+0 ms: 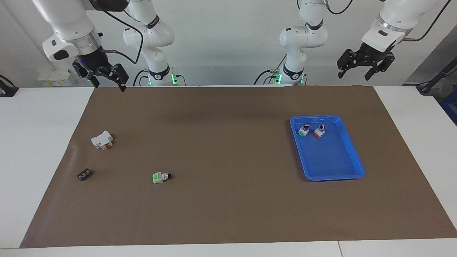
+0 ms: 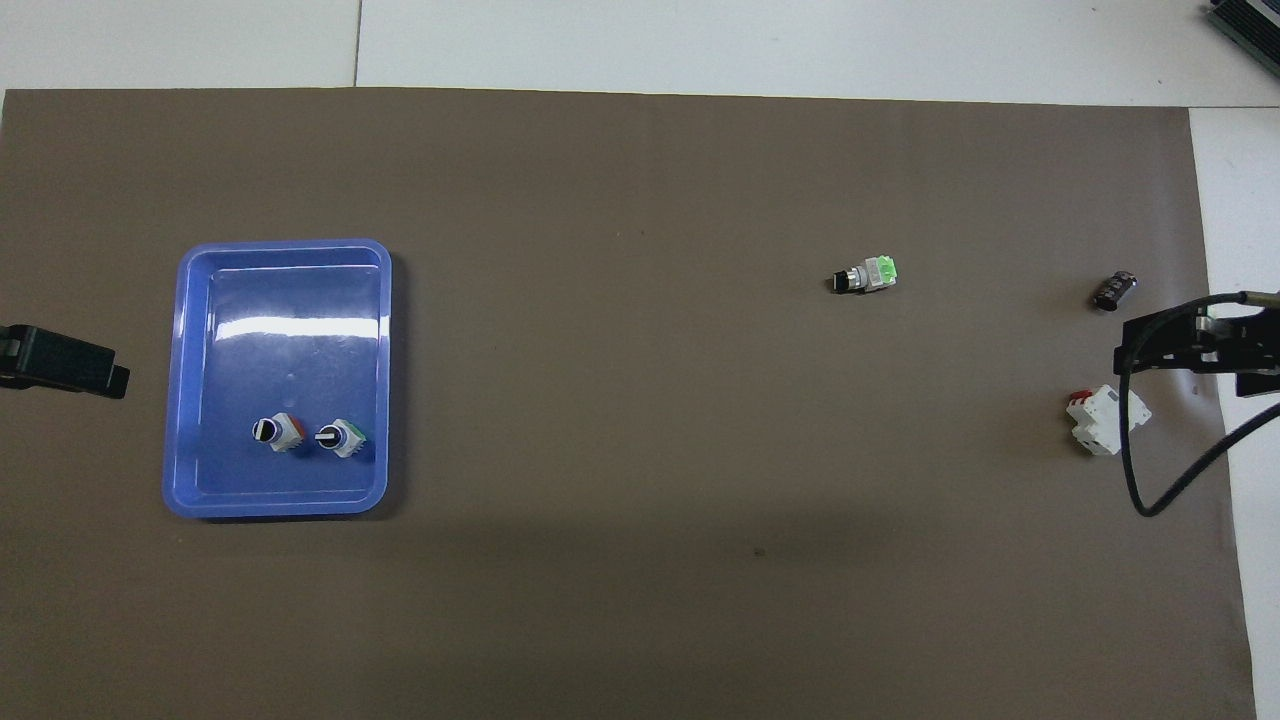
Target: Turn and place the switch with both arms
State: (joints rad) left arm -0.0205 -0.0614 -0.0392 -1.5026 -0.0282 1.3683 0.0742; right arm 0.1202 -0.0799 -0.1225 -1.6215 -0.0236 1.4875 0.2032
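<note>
The switch with the orange block, white body and black knob stands upright in the blue tray, in the tray's part nearer to the robots; it also shows in the overhead view. A green-based switch stands right beside it. My left gripper hangs open and empty, high over the mat's edge at the left arm's end. My right gripper hangs open and empty, high over the mat's edge at the right arm's end.
A green-and-white switch lies on its side on the brown mat. A white block with a red part and a small dark part lie toward the right arm's end. The tray sits toward the left arm's end.
</note>
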